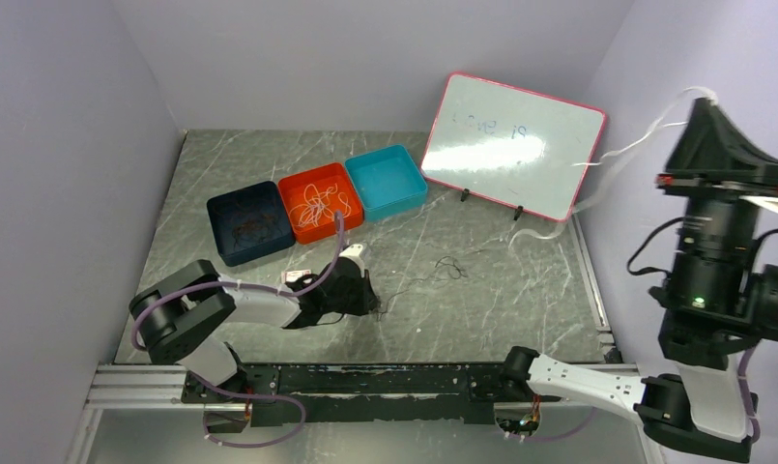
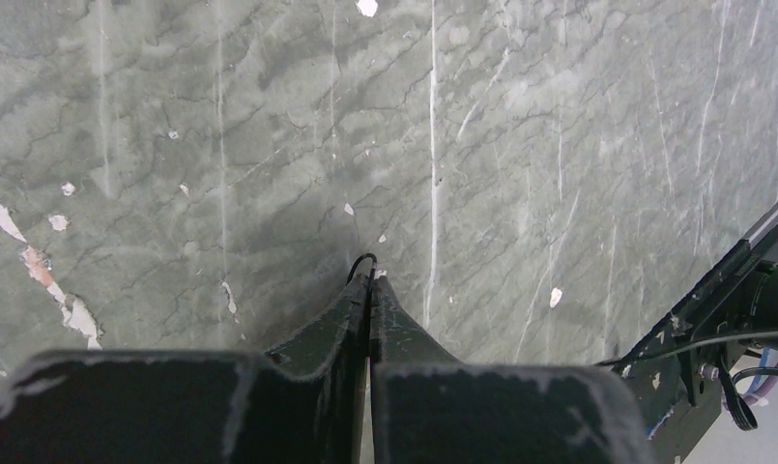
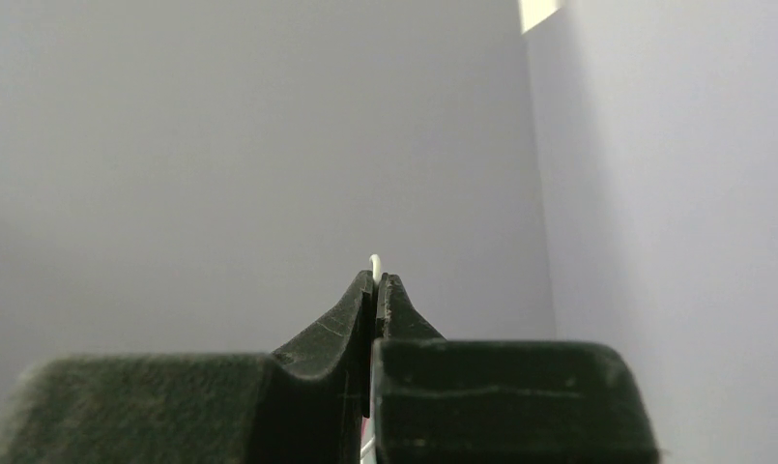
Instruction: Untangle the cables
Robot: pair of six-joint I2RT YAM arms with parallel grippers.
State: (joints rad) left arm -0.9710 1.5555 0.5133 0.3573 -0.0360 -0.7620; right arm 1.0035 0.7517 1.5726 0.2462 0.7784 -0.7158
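Tabletop (image 1: 520,300) in the middle of the top view has a thin black cable (image 1: 449,270) squiggling on it, and the left gripper (image 2: 369,283) is clenched on its end. Up at the right edge, the right gripper (image 3: 377,282) is clenched on a white cable (image 1: 626,148) hanging down by the whiteboard (image 1: 515,145). More white cables (image 1: 315,205) sit in the orange tray (image 1: 290,198) at upper left.

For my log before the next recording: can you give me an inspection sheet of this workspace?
Surface: grey marbled table, scuffed.
Job's things: white tangle in orange bin; black cable loose on the table; white cable strung up to the right arm.
Clutter: navy bin, teal bin, whiteboard.
Grippers: left gripper shut on black cable; right gripper shut on white cable, held high.
Cables: lilac hoses along the arms.
Surroundings: lilac walls.
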